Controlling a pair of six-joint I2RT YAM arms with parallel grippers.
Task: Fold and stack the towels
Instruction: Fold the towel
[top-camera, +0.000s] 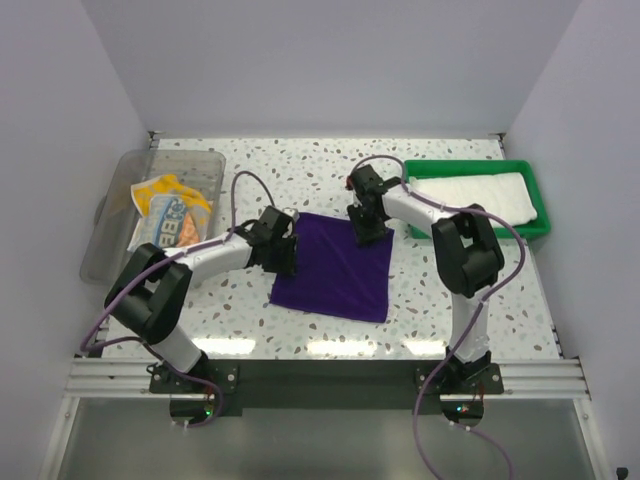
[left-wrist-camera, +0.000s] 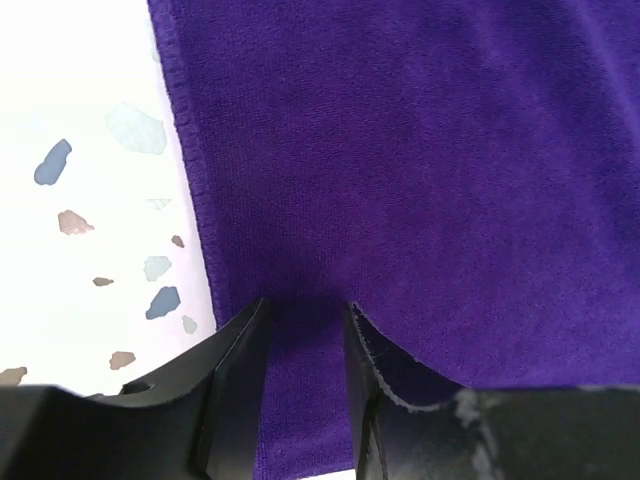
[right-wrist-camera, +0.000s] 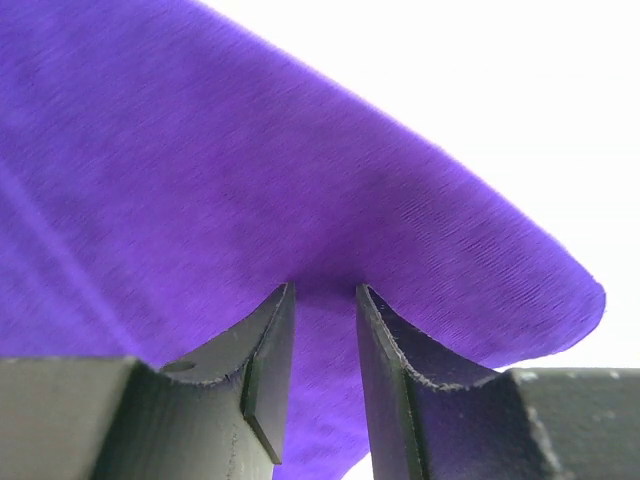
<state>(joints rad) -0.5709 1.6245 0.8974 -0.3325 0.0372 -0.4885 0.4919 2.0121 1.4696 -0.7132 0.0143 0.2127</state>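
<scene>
The deep purple towel (top-camera: 335, 272) lies flat on the speckled table, roughly square. My left gripper (top-camera: 283, 246) is at its left edge and my right gripper (top-camera: 368, 232) is at its far right corner. In the left wrist view the left gripper (left-wrist-camera: 305, 305) has its tips down on the purple towel (left-wrist-camera: 420, 170), jaws a little apart, cloth flat between them. In the right wrist view the right gripper (right-wrist-camera: 325, 290) stands the same way on the towel (right-wrist-camera: 250, 170) near its corner. The white towel (top-camera: 470, 190) and the lettered towel (top-camera: 172, 212) lie apart in bins.
A green bin (top-camera: 541, 216) at the back right holds the white towel. A clear plastic bin (top-camera: 108, 240) at the back left holds the lettered towel. White walls close in the table on three sides.
</scene>
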